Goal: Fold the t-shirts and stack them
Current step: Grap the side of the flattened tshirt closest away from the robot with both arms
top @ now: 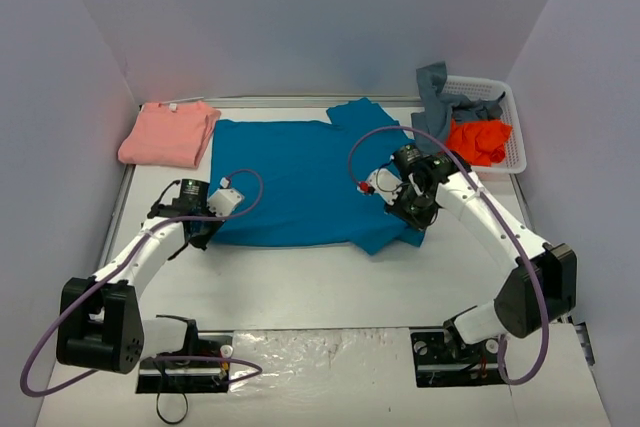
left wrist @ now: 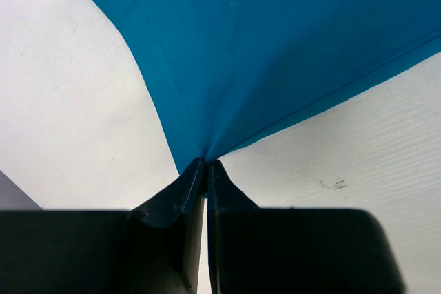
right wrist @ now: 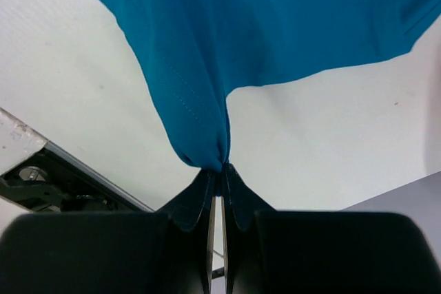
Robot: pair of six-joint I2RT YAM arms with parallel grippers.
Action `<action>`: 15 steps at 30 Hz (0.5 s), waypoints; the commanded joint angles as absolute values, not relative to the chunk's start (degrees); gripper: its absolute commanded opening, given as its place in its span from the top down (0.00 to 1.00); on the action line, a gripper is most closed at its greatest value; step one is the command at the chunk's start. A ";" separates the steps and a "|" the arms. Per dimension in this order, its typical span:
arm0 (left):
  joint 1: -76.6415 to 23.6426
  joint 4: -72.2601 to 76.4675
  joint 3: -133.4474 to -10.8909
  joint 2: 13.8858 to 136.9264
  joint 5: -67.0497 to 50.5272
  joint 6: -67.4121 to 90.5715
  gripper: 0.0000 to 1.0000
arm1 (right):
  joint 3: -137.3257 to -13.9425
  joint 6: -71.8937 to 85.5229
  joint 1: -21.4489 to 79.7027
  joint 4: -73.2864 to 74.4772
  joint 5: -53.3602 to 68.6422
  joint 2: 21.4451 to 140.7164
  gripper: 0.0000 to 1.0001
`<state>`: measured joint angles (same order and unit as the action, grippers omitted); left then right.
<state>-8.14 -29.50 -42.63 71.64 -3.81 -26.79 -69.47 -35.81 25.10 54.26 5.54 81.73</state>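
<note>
The teal-blue t-shirt (top: pixel 300 177) lies spread in the middle of the table. My left gripper (top: pixel 203 232) is shut on its near left corner; the left wrist view shows the cloth (left wrist: pixel 262 46) pinched at my fingertips (left wrist: pixel 207 164). My right gripper (top: pixel 412 212) is shut on its near right edge; the right wrist view shows a bunched fold (right wrist: pixel 200 87) held at the tips (right wrist: pixel 219 170). A folded salmon-pink t-shirt (top: pixel 168 134) lies at the back left. An orange t-shirt (top: pixel 480 139) and a grey-blue one (top: pixel 445 97) sit in the basket.
A white lattice basket (top: pixel 512 127) stands at the back right by the wall. Purple cables loop over both arms. Grey walls close in the left, right and back. A plastic-covered strip with the arm bases (top: pixel 320 357) runs along the near edge.
</note>
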 commanded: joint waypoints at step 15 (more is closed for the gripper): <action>-8.17 -29.27 -52.20 76.72 -0.62 -27.68 0.98 | -94.21 -37.44 22.33 55.28 2.20 101.06 1.00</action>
